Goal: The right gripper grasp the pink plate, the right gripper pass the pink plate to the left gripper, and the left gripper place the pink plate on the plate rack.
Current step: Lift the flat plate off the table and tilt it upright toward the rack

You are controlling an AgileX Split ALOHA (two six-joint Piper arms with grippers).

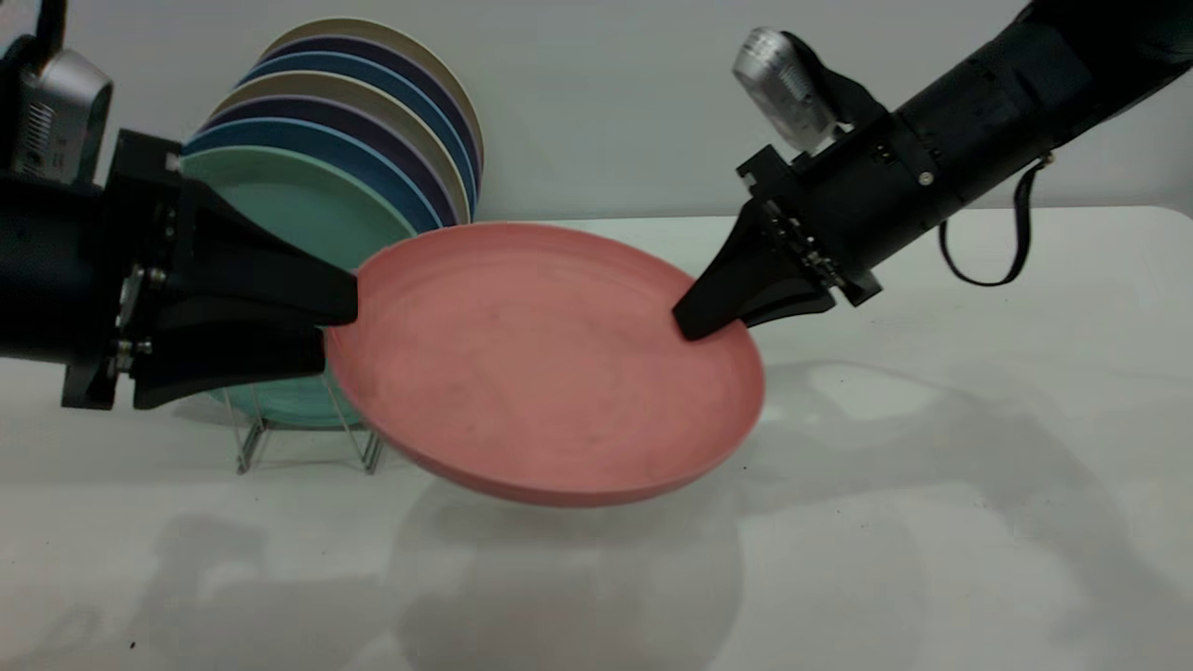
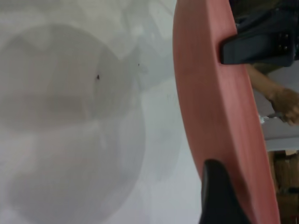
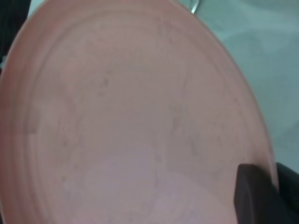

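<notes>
The pink plate point(image 1: 541, 373) hangs tilted in the air above the table, in front of the plate rack point(image 1: 252, 449). My right gripper point(image 1: 694, 324) is shut on its right rim; one finger point(image 3: 254, 196) lies on the plate's inner face point(image 3: 131, 121). My left gripper point(image 1: 337, 326) comes in from the left with its jaws still closing over the plate's left rim. One of its fingers point(image 2: 217, 196) is at the plate's underside point(image 2: 210, 102); the other is hidden behind the plate. The right gripper point(image 2: 252, 46) also shows at the plate's far rim in the left wrist view.
The rack holds a mint-green plate point(image 1: 298, 205) at the front and several blue, purple and beige plates point(image 1: 391, 102) behind it, all upright. The white table point(image 1: 932, 485) spreads to the right and the front. A person's hand point(image 2: 285, 102) shows far off.
</notes>
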